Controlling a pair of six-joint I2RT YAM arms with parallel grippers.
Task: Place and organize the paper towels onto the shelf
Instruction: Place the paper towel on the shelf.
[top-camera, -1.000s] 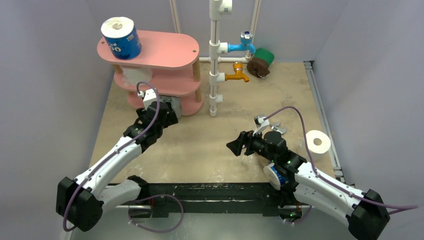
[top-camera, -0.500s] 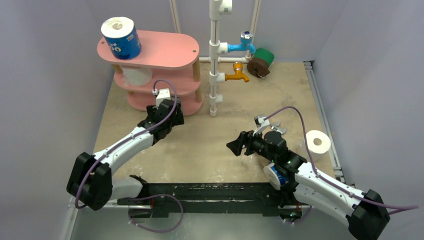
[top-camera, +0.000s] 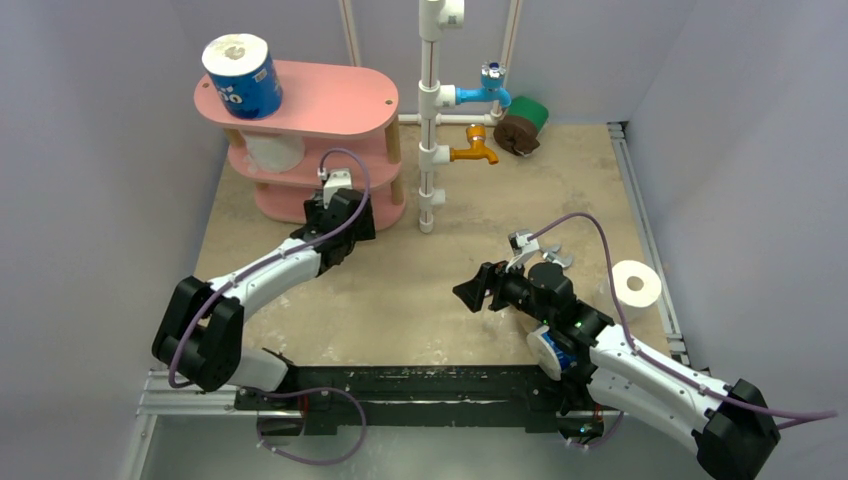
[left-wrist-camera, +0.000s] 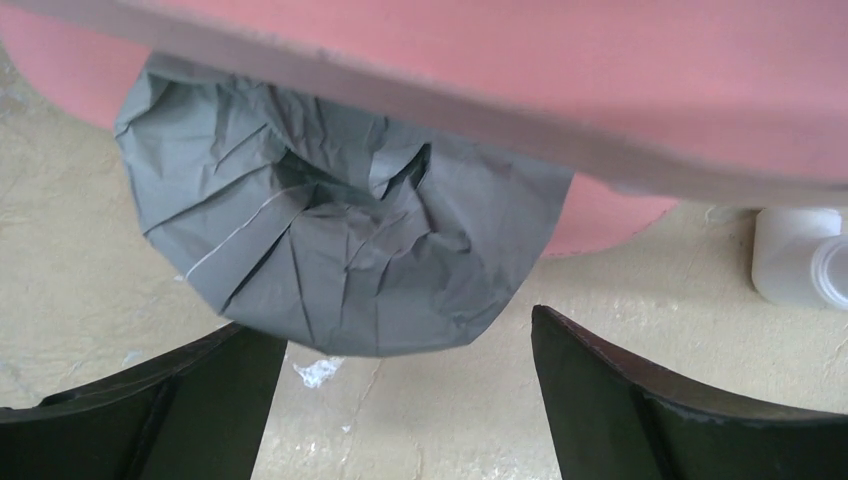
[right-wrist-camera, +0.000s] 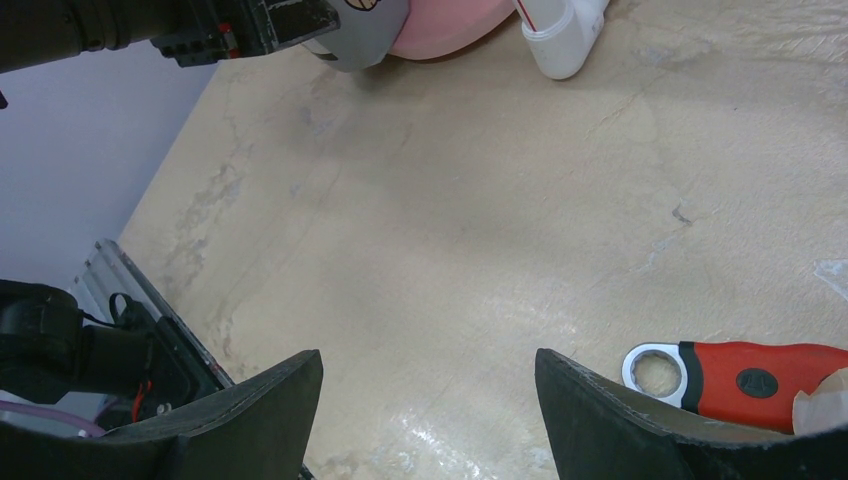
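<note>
Our left gripper (left-wrist-camera: 405, 345) stands spread and empty. The crumpled grey-wrapped paper towel roll (left-wrist-camera: 330, 240) lies just ahead of the gap between its fingers, tucked under a board of the pink three-tier oval shelf (left-wrist-camera: 620, 90). Our right gripper (right-wrist-camera: 428, 365) hangs open, holding nothing.

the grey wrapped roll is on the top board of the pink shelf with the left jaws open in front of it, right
Not on the top board. The grey crinkled-wrapper paper roll sits low in the pink three-tier shelf, tucked under one of its boards, as the left wrist view shows. The left gripper does have its jaws open in front of it.
</note>
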